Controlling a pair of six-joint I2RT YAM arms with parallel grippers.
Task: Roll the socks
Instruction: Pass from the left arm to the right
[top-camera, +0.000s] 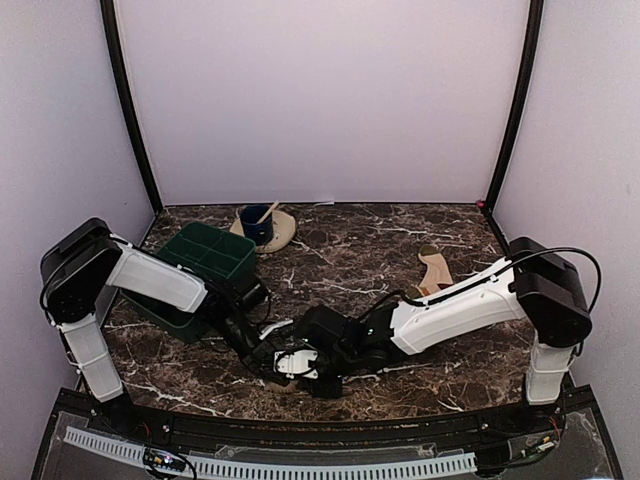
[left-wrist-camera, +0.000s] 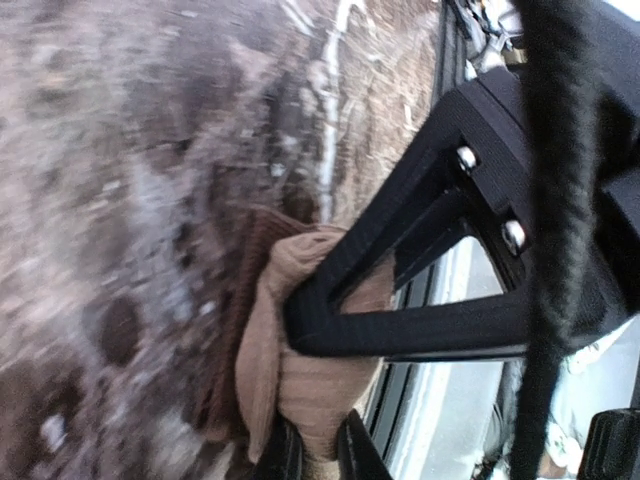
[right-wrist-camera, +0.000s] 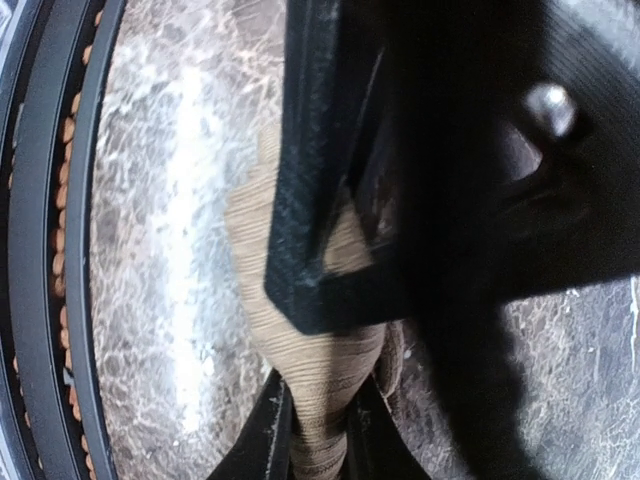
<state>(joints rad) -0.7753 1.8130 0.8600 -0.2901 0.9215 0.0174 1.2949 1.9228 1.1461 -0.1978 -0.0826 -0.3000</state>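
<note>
In the top view, the left hand (top-camera: 272, 367) and the right hand (top-camera: 312, 372) meet tip to tip on the table (top-camera: 380, 240). They are nearer the arm bases than the green tray (top-camera: 205, 262) and a little to its right, and what they hold is mostly hidden under them there. The other sock (top-camera: 435, 268) lies flat and unrolled, well apart from the green tray on its right, with no hand near it. In the left wrist view, the left hand is clenched on one end of the plain tan sock (left-wrist-camera: 310, 385), which is bunched into a thick fold, while 1 black finger of the right hand lies across it. A darker brown ribbed strip runs along the side of the sock away from that finger, and I cannot tell whether it belongs to the same sock. In the right wrist view, the right hand is likewise clamped on ribbed tan fabric that passes between its 2 fingers, with a finger of the left hand crossing over it. Judged from this, the work is at an early stage: 1 sock is gathered but not yet a tidy roll, and the other sock is not yet begun, so most of the task is left.
</note>
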